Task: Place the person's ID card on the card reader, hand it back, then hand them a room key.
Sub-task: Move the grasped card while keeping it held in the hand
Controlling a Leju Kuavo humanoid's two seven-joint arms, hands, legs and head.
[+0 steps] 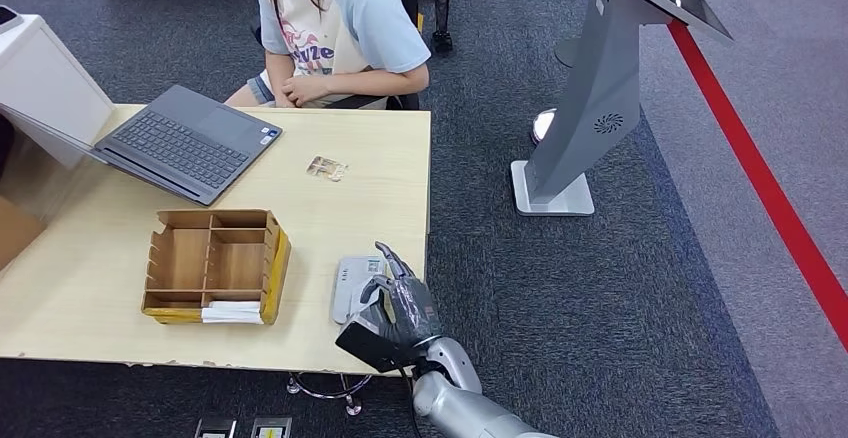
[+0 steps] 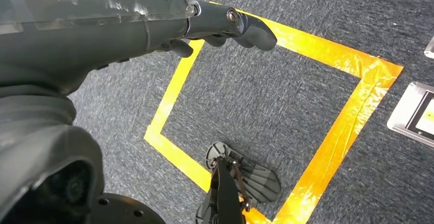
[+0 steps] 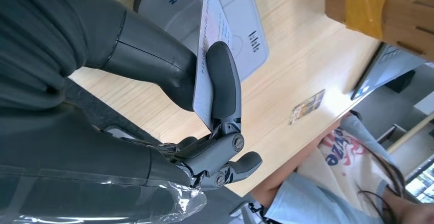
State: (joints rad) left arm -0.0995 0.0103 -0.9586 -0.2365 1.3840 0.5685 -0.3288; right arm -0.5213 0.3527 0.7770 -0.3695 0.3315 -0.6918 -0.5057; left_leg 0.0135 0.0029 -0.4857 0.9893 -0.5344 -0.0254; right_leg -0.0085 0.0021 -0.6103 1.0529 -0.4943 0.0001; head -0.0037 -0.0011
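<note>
From the head view, the right hand (image 1: 398, 303) hovers over the grey card reader (image 1: 352, 283) near the wooden table's (image 1: 90, 288) front edge, beside a cardboard organiser (image 1: 212, 263). A small card (image 1: 326, 168) lies farther up the table, near the laptop (image 1: 190, 140) and the seated person (image 1: 335, 28).

The left wrist view shows the left hand (image 2: 225, 27) empty, fingers loosely curled, above carpet marked with yellow tape (image 2: 332, 147).

The right wrist view shows the right hand (image 3: 204, 96) pinching the ID card (image 3: 211, 40) between thumb and finger, edge-on just above the card reader (image 3: 240, 24).
</note>
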